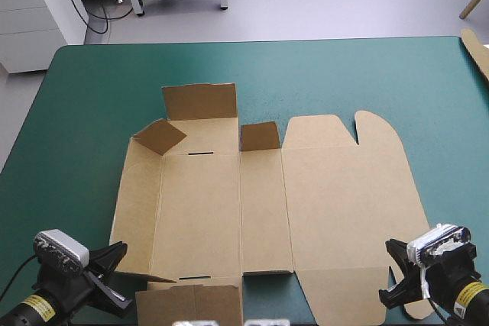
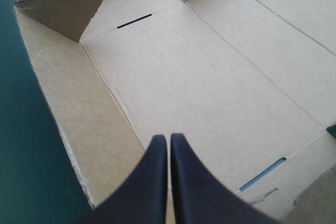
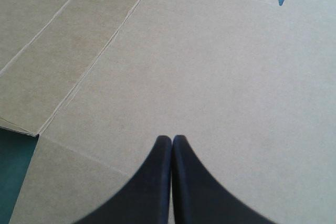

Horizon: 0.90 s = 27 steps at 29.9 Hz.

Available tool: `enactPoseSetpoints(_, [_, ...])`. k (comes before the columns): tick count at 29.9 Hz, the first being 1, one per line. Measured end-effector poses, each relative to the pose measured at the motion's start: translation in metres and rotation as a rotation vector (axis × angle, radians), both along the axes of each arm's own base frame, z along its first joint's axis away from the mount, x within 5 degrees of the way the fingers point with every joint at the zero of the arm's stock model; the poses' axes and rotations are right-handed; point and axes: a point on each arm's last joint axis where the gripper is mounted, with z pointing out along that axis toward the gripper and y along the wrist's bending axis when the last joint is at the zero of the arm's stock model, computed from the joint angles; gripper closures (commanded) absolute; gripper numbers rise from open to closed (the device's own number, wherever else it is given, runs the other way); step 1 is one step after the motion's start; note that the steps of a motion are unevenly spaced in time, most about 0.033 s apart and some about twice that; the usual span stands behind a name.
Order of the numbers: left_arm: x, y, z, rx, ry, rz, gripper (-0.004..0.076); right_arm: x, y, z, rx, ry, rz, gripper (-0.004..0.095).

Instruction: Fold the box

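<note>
The brown box (image 1: pixel 267 204) lies opened out in the middle of the teal-green table (image 1: pixel 92 97). Its wide lid panel (image 1: pixel 344 196) is flat on the right. At the far left end a flap (image 1: pixel 200 101) stands up, with a corner flap (image 1: pixel 160 135) and a small flap (image 1: pixel 260 136) also raised, and the left wall (image 1: pixel 137 211) tilts up slightly. My left gripper (image 1: pixel 114 272) is at the box's near left corner, shut and empty, its tips (image 2: pixel 169 138) by the left wall's near end. My right gripper (image 1: pixel 393 272) is at the near right corner, shut (image 3: pixel 172 139) over the lid panel (image 3: pixel 220 66).
Another piece of brown board (image 1: pixel 477 50) pokes over the table's far right edge. Near flaps of the box (image 1: pixel 191 303) reach the table's front edge between the two arms. Bare teal-green cover shows to the far side and to the left of the box.
</note>
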Motion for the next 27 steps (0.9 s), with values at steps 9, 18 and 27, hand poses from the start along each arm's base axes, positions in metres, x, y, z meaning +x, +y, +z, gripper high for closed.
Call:
enactPoseSetpoints(9, [-0.001, -0.0023, 0.0006, -0.033, 0.012, -0.012, 0.0224, 0.0001, 0.0001, 0.0002, 0.002, -0.003, 0.0, 0.0928])
enactPoseSetpoints(18, [-0.0011, -0.0025, 0.0007, -0.037, 0.013, -0.014, 0.0232, 0.0002, 0.0003, 0.0006, 0.004, -0.006, 0.001, 0.0928])
enactPoseSetpoints(27, [0.0003, 0.0008, 0.0076, 0.021, 0.01, 0.002, 0.0232, 0.0002, 0.0003, 0.0006, 0.004, -0.006, 0.001, 0.0928])
